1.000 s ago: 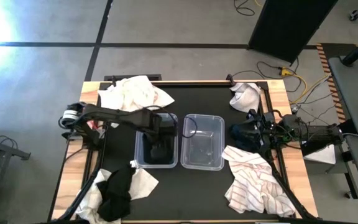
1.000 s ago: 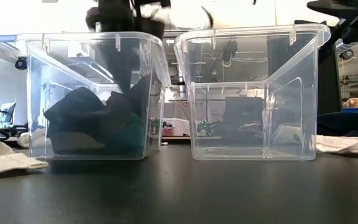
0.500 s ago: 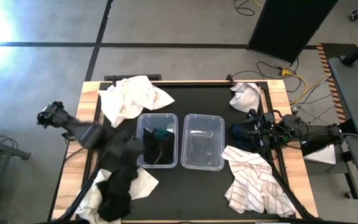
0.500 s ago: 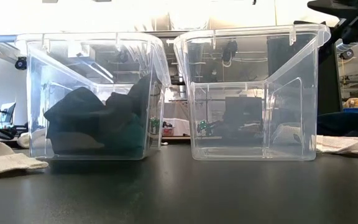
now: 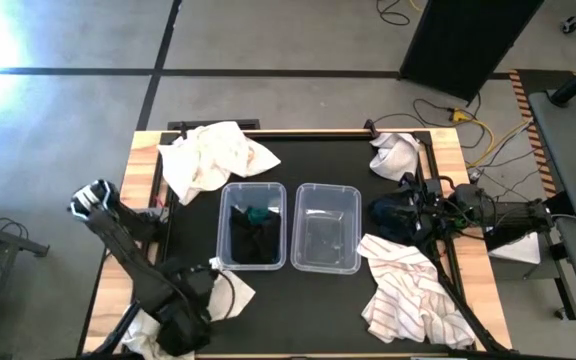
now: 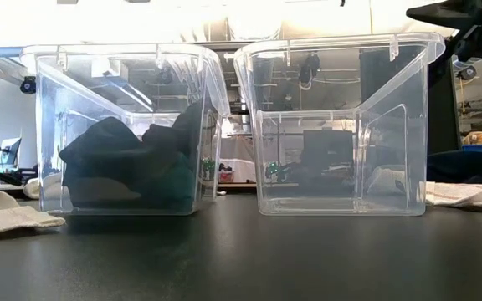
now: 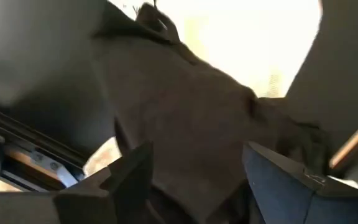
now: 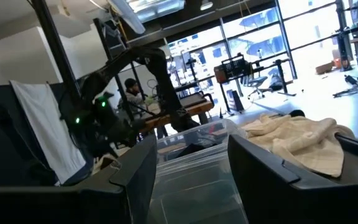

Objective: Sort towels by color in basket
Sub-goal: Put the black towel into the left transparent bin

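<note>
Two clear, hard plastic bins stand side by side on the black counter [image 5: 308, 150]: the left bin [image 5: 252, 225] holds crumpled black and dark green towels [image 6: 136, 163], the right bin [image 5: 327, 228] nothing. The left pincer [image 5: 183, 320], fingers spread, hovers over a limp black towel [image 7: 197, 118] at the near left corner. The right pincer [image 5: 400, 213], released, waits by a navy towel [image 5: 386, 215]; a striped towel [image 5: 413, 290] lies rumpled nearby

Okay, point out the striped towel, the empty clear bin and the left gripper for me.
striped towel [image 5: 413, 295]: high view, middle of the cloth.
empty clear bin [image 5: 327, 268]: high view, near rim.
left gripper [image 5: 181, 327]: high view, over the black towel [image 5: 196, 292], by the tips.
</note>
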Robot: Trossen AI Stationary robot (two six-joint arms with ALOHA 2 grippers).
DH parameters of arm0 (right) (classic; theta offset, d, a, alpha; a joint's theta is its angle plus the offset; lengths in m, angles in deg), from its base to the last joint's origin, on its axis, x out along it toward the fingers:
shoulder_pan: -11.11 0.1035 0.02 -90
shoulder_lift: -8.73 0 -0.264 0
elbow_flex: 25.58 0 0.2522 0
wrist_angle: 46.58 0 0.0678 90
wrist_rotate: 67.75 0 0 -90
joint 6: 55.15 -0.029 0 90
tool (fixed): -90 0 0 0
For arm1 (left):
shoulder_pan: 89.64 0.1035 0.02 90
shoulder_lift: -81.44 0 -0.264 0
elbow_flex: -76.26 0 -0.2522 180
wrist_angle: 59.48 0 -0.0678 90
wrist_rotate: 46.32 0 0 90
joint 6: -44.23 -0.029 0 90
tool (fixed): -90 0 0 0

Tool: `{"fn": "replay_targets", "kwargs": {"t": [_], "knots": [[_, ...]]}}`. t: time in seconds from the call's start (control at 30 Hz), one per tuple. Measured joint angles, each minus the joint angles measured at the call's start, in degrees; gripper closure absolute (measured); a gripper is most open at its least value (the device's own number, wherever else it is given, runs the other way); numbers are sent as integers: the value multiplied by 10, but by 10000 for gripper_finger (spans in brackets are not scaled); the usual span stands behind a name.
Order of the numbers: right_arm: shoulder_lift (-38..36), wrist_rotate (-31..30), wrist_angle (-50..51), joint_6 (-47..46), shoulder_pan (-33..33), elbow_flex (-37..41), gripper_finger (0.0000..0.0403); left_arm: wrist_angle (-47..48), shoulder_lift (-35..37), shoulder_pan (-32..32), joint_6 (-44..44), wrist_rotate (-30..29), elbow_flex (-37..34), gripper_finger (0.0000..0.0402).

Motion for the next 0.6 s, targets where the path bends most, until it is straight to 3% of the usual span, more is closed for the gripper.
{"fn": "replay_targets", "kwargs": {"t": [0.13,0.3,0.43,0.6], "knots": [[0,0,0,-4,0,0,213,-24,-50,0,-34,36,0,170],[1,0,0,-4,0,0,213,-29,-96,0,-67,40,3,170],[1,2,0,-4,0,1,213,-91,-111,0,-79,53,-14,172],[1,2,1,-2,0,4,213,-184,-118,0,-86,61,-69,212]]}}
